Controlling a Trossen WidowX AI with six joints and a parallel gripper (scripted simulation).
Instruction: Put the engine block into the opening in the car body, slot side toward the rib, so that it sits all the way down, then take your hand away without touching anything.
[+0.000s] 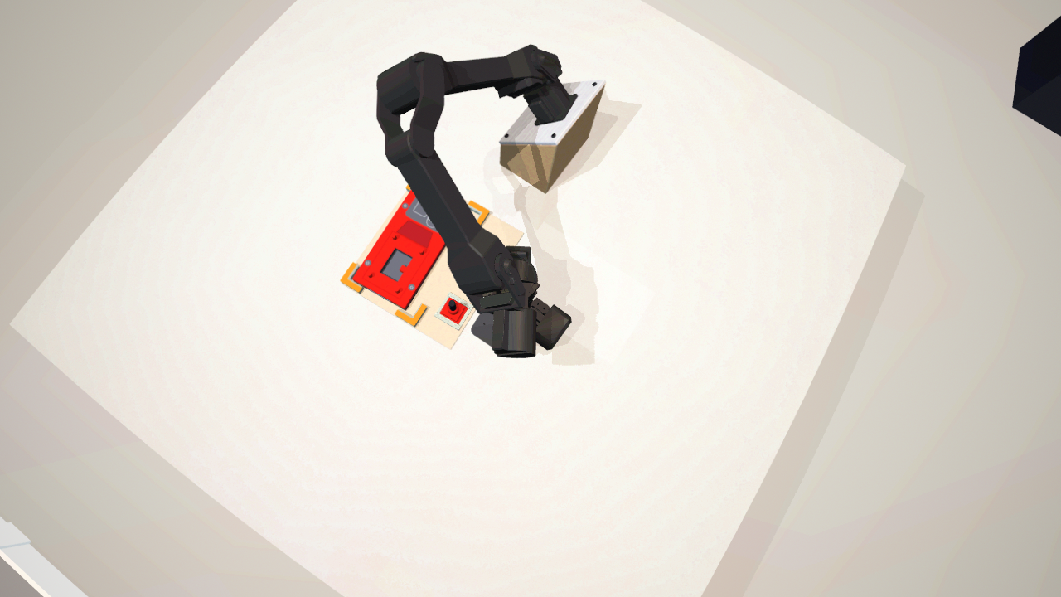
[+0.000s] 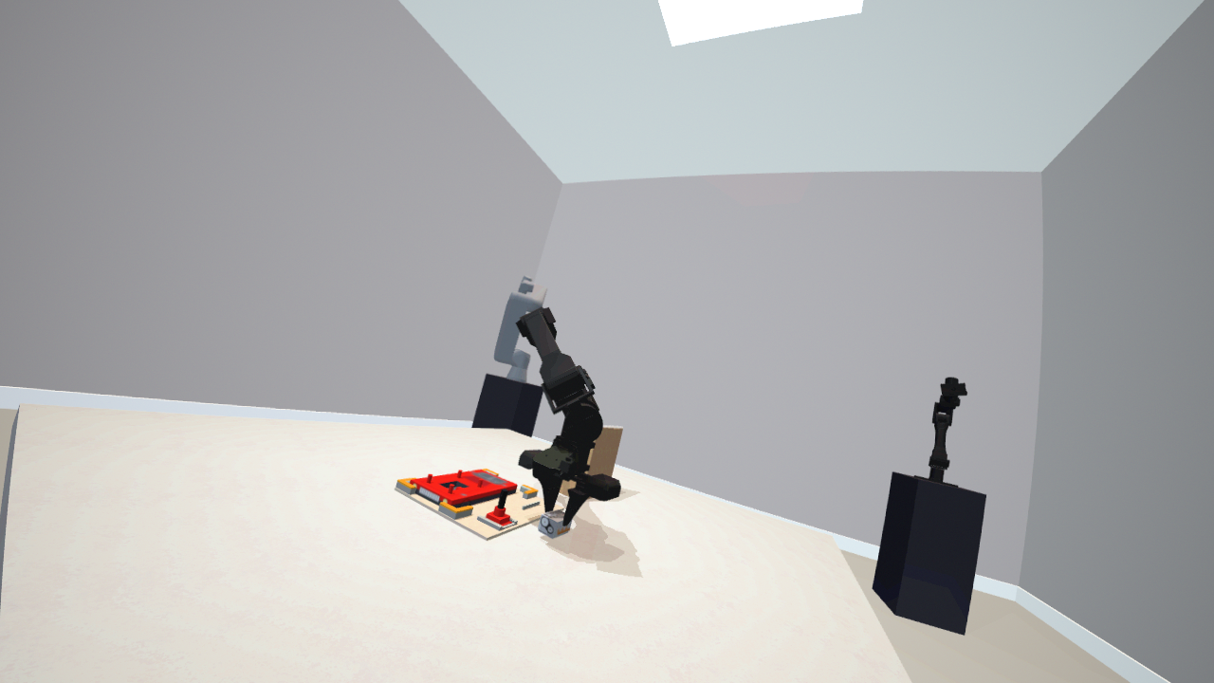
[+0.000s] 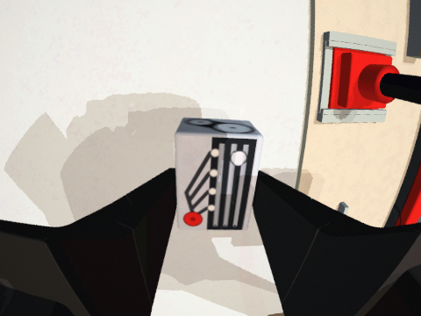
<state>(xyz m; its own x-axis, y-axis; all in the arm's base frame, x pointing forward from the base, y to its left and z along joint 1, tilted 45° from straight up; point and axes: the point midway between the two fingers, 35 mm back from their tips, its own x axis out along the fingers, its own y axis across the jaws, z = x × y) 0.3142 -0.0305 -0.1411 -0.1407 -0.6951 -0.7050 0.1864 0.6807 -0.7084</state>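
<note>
The grey engine block (image 2: 551,526) (image 3: 193,175) stands on the table beside the board, with its printed face with dark stripes and a red disc up in the wrist view. My gripper (image 2: 558,516) (image 3: 214,178) is shut on it, one finger on each side. The top view hides the block under the arm. The red car body (image 1: 385,293) (image 2: 496,487) (image 3: 412,204) lies on the board to the left in the top view. Its opening (image 1: 394,263) is empty, with a small red rib at one edge. The block's slot cannot be made out.
The pale board (image 1: 449,338) (image 3: 351,149) has orange corner brackets (image 1: 411,314) (image 2: 456,510). A red part with a black lever (image 1: 452,308) (image 2: 499,514) (image 3: 342,79) stands on it, between block and car body. The arm's wooden pedestal (image 1: 528,167) (image 2: 607,450) stands behind.
</note>
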